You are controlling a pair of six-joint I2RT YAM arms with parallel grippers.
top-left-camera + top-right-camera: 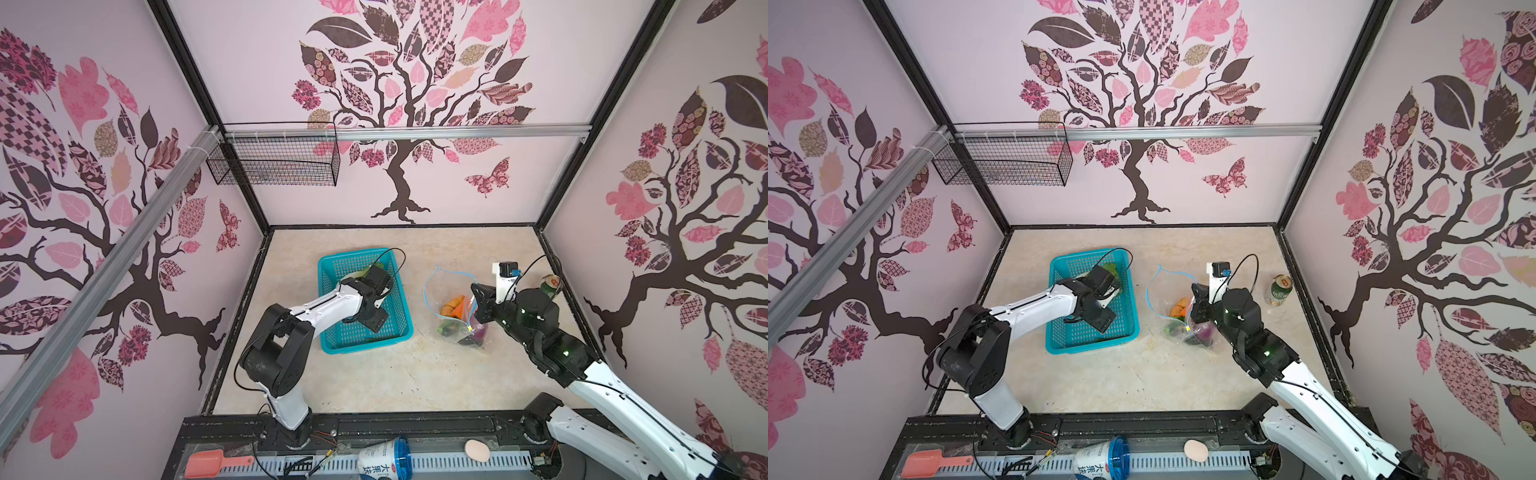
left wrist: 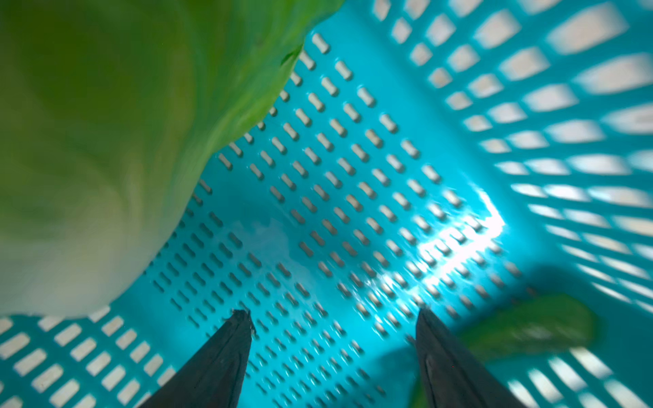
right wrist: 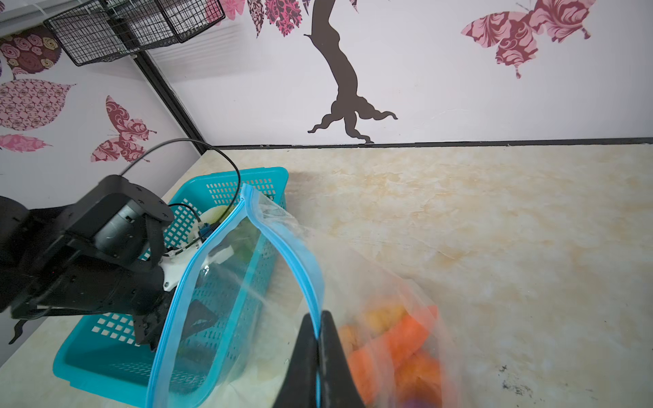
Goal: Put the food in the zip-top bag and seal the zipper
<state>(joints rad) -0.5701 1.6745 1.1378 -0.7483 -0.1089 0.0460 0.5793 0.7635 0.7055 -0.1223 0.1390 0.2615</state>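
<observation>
The zip-top bag, crinkly clear film, lies on the mottled beige table at 3 o'clock of the teal perforated basket. Its light-blue zipper gapes in a loop. Blurred orange food sits inside. My right gripper is clenched on the zipper edge. My left gripper is spread and empty inside the basket, beside the smooth pale-green lettuce.
</observation>
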